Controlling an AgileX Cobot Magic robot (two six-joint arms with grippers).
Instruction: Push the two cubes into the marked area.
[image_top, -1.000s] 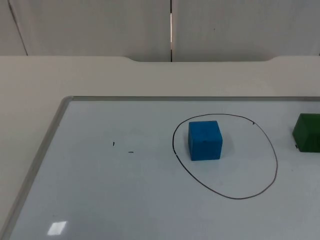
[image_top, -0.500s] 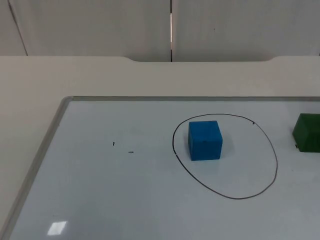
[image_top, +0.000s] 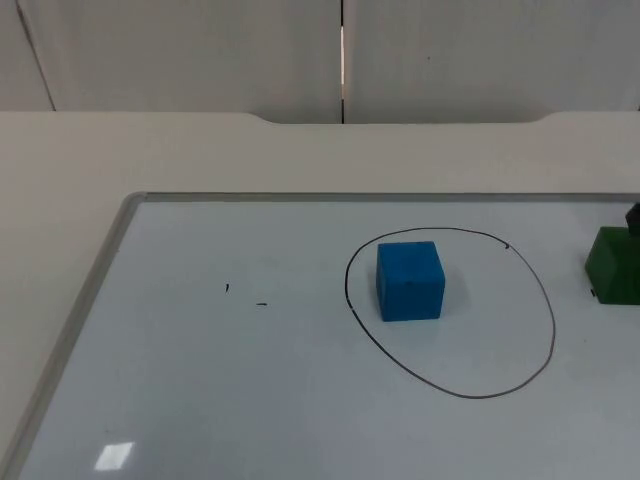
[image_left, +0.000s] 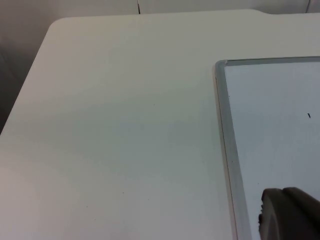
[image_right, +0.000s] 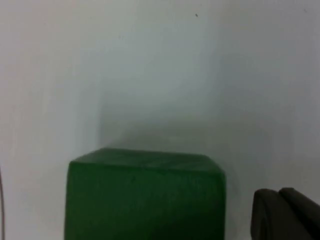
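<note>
Since the earlier top view, a small dark part of the right hand (image_top: 633, 216) has come into sight at the picture's right edge, just behind the green cube; both cubes lie where they lay. Nearest the camera, bare whiteboard (image_top: 250, 400) with a bright glare patch, then two tiny ink marks (image_top: 245, 296). Marked area (image_top: 452, 314): a hand-drawn black ring on the board. Blue cube (image_top: 410, 280) sits flat inside the ring, close to its left side. Green cube (image_top: 613, 265) stands outside the ring, to its right, apart from the line, partly cut by the picture edge. Right wrist view: green cube (image_right: 145, 197) close up, one black fingertip (image_right: 285, 212) just beside it; touching or not, cannot tell, nor whether that hand is spread or pressed together. Left hand (image_left: 290, 215) waits over the board's metal frame (image_left: 227, 145) at its left edge; its spread cannot be told either. Beyond the board, pale surface (image_top: 200, 150), then the grey partition wall (image_top: 200, 50).
</note>
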